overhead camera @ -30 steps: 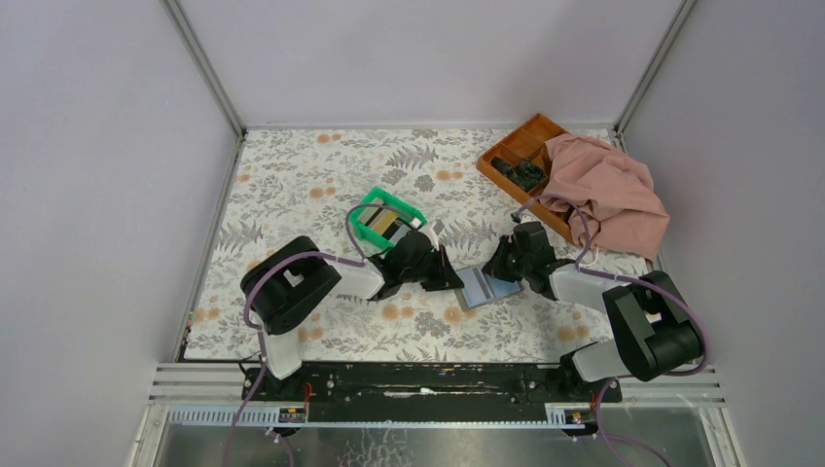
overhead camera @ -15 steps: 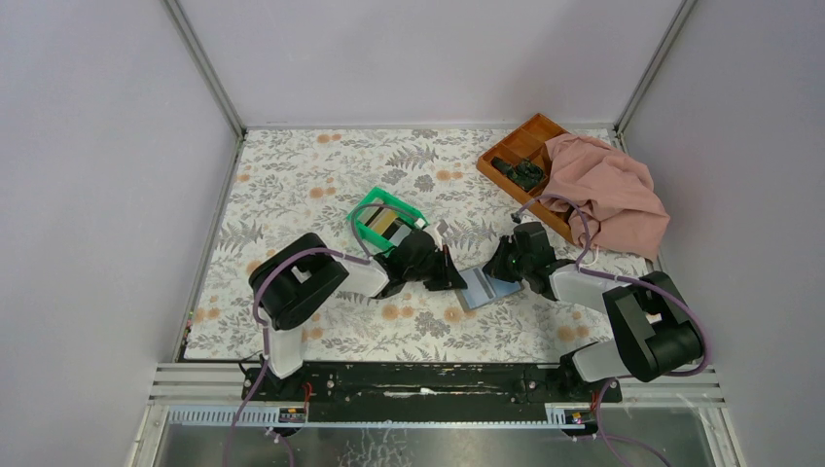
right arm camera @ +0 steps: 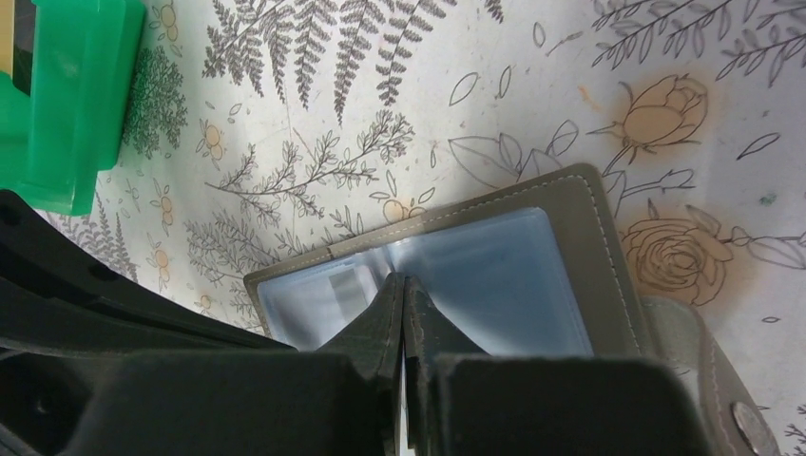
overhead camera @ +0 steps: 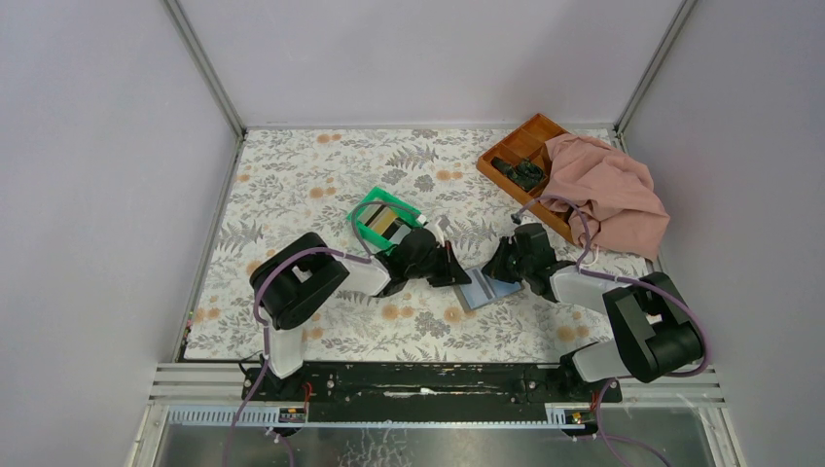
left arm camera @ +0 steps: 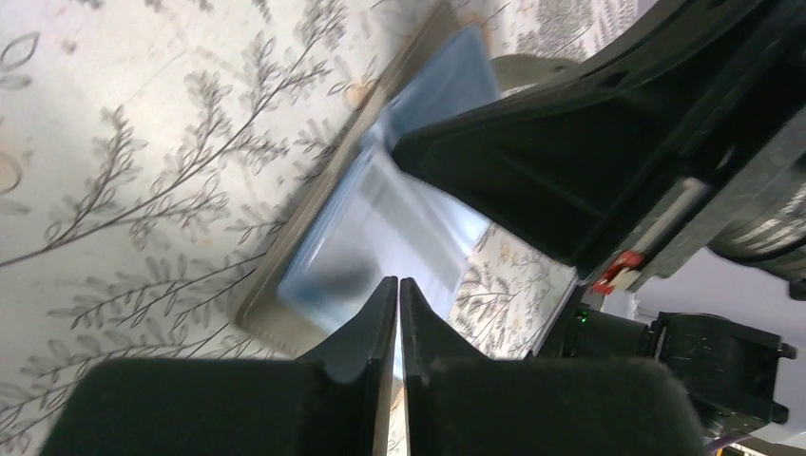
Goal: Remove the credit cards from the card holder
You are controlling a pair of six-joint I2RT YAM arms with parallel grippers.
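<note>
Blurred and partly hidden toward front edge of table (overhead camera: 321, 175): card holder (right arm camera: 494, 275), under left gripper (left arm camera: 397, 285), narrowed to a slit, and right gripper (right arm camera: 404, 282), clamped shut.

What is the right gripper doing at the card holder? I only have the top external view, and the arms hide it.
Observer: In the right wrist view the right gripper is shut, its tips at the centre fold of the open card holder.
Operator: And the left one?
Observer: In the left wrist view the left gripper is shut to a slit over the holder, with a thin pale strip between its fingers. Whether that is a card, I cannot tell.
Operator: Is the strap undone?
Observer: Yes, the snap strap lies loose beside the holder.
</note>
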